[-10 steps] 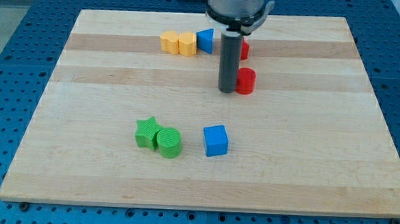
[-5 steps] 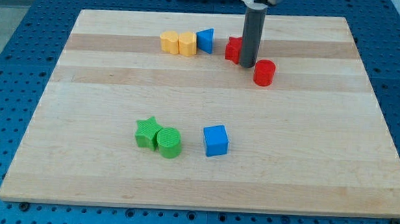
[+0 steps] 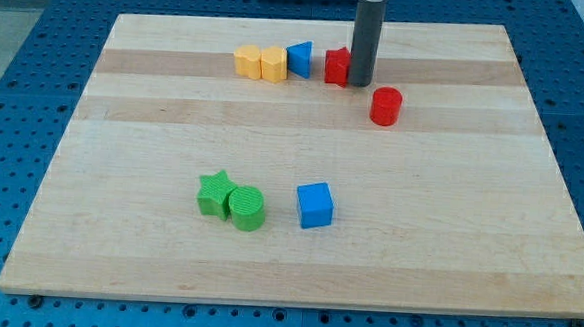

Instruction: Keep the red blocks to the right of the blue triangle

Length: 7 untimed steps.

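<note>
The blue triangle (image 3: 299,59) stands near the view's top, just right of two yellow blocks. A red block (image 3: 336,66) of unclear shape sits a short gap to its right. My tip (image 3: 360,83) rests against that red block's right side. A red cylinder (image 3: 385,106) stands alone below and to the right of my tip, a small gap away. Both red blocks lie to the right of the blue triangle.
Two yellow blocks (image 3: 247,61) (image 3: 273,63) touch each other left of the blue triangle. A green star (image 3: 213,193) and a green cylinder (image 3: 247,207) touch at the lower left. A blue cube (image 3: 315,205) stands right of them. The wooden board (image 3: 470,213) lies on a blue perforated table.
My tip moved up and to the right, pushing the red cylinder rightward, then left it and went up against the upper red block's right side, nudging it slightly left.
</note>
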{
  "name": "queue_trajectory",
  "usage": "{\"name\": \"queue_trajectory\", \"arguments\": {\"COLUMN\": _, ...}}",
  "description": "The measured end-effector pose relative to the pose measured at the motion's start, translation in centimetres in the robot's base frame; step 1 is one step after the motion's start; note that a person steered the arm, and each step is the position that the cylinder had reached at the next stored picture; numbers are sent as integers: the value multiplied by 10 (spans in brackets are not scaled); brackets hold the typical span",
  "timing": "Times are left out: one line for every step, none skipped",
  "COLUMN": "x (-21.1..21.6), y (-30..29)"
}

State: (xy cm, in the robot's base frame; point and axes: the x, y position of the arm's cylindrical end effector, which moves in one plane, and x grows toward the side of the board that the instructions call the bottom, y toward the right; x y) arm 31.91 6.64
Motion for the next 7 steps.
{"name": "queue_trajectory", "arguments": {"x": 0, "y": 0}}
{"name": "queue_trajectory", "arguments": {"x": 0, "y": -2}}
{"name": "queue_trajectory", "arguments": {"x": 0, "y": -4}}
{"name": "queue_trajectory", "arguments": {"x": 0, "y": -14}}
{"name": "queue_trajectory", "arguments": {"x": 0, "y": -16}}
{"name": "queue_trajectory", "arguments": {"x": 0, "y": -17}}
{"name": "queue_trajectory", "arguments": {"x": 0, "y": -17}}
